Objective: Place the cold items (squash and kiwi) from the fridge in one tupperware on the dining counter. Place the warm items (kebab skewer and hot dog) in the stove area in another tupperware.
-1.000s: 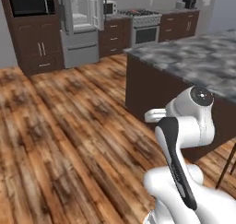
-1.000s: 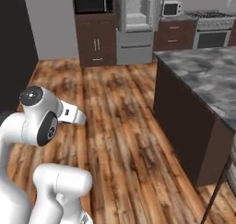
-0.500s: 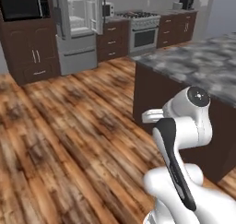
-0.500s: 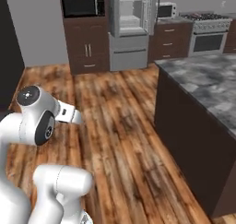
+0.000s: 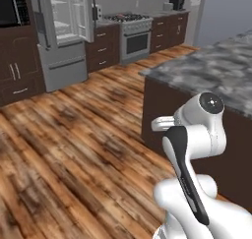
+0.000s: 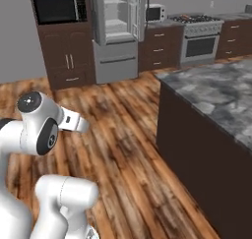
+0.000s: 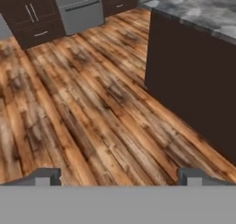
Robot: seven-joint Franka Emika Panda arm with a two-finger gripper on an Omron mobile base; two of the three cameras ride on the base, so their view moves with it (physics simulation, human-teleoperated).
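In the hand view my gripper (image 7: 120,176) is open, its two fingertips (image 7: 46,175) far apart over bare wooden floor with nothing between them. The arm is folded up close above the base. The fridge (image 5: 66,26) (image 6: 115,21) stands at the far wall with its doors open and pale shelves showing inside. To its right is the stove (image 5: 129,32) (image 6: 199,34). The dining counter (image 5: 216,71) (image 6: 216,93) (image 7: 203,6), grey marble on a dark body, is close on my right. Squash, kiwi, kebab skewer, hot dog and tupperware are out of view.
Wooden floor (image 5: 78,149) stretches from the base to the fridge. Dark cabinets with a built-in microwave (image 6: 59,9) stand left of the fridge. A second microwave (image 6: 156,12) sits on the back counter. The counter's dark side wall (image 7: 193,75) is an obstacle to the right.
The whole scene has slid left in both base views and the counter looms larger: the base has moved. The arm keeps its folded pose and the gripper stays open.
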